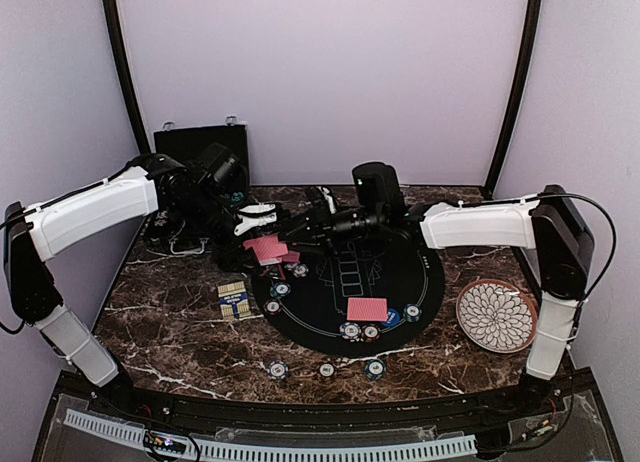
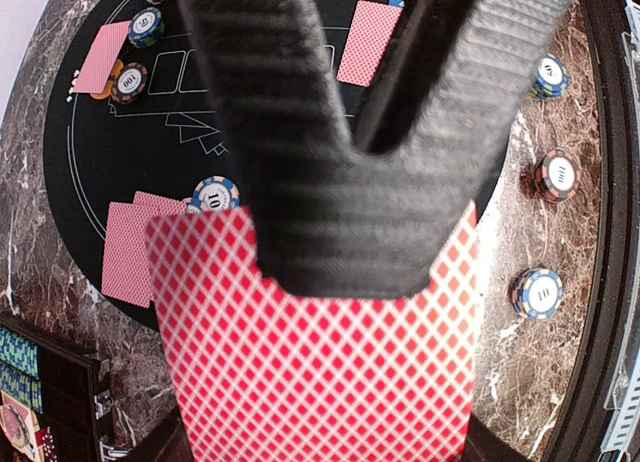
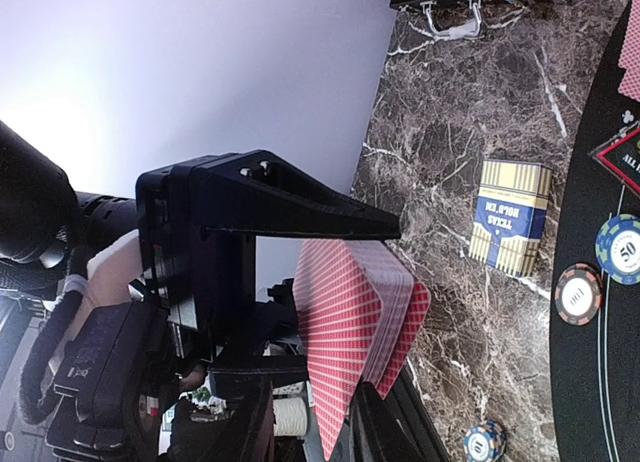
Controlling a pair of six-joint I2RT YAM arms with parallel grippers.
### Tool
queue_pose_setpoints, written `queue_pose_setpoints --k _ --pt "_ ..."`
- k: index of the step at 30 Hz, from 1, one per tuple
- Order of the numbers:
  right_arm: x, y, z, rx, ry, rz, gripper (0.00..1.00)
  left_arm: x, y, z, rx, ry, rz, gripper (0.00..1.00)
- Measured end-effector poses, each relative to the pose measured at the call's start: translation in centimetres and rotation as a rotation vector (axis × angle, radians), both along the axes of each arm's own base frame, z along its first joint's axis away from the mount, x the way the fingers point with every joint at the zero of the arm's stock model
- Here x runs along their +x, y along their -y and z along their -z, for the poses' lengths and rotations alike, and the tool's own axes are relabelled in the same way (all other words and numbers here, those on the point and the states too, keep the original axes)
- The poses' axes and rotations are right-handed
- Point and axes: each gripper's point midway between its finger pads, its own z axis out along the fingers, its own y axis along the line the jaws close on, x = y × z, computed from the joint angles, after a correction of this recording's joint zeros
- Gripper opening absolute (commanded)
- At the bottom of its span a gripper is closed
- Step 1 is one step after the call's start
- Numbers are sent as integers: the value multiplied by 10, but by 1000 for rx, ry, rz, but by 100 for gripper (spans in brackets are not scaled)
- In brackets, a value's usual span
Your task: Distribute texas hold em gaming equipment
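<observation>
**Desk:** What is the left gripper [image 2: 345, 237] doing?

**Photographer:** It is clamped tight on a deck of red-backed cards [image 2: 320, 372]. The deck is held in the air above the left side of the round black mat [image 1: 322, 304], which lies on the marble table [image 1: 170, 332].

**Desk:** And the right gripper [image 1: 305, 229]?

**Photographer:** It reaches in from the right, with its tips close against the held deck. No view shows whether its fingers are parted or pinching a card, so I cannot tell.

**Desk:** What is already laid out?

**Photographer:** Overlapping face-down cards [image 1: 268, 249] lie at the mat's left edge. More face-down cards [image 1: 367, 309] lie on the mat's near side, and two striped chips [image 1: 350, 330] sit just in front of them. A row of three chips [image 1: 327, 369] rests on the bare marble in front of the mat. A red-edged triangle marker [image 3: 620, 154] sits on the mat near its left rim.

**Desk:** Anything else in the frame?

**Photographer:** A blue-and-gold card box [image 1: 234, 300] lies flat on the marble just left of the mat. A white petal-patterned plate [image 1: 497, 314] sits well to the right. A black case [image 1: 200, 142] stands at the table's far left.
</observation>
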Motion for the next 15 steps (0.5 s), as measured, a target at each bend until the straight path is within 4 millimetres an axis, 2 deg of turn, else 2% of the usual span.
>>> queue_pose_setpoints --k 6,12,15 --pt "-6 -2 1 1 -13 -18 26 0 0 0 0 0 0 0" --pt "-13 -6 10 -12 -33 -46 26 0 0 0 0 0 0 0" --pt "-13 -7 15 -20 -42 -49 19 0 0 0 0 0 0 0"
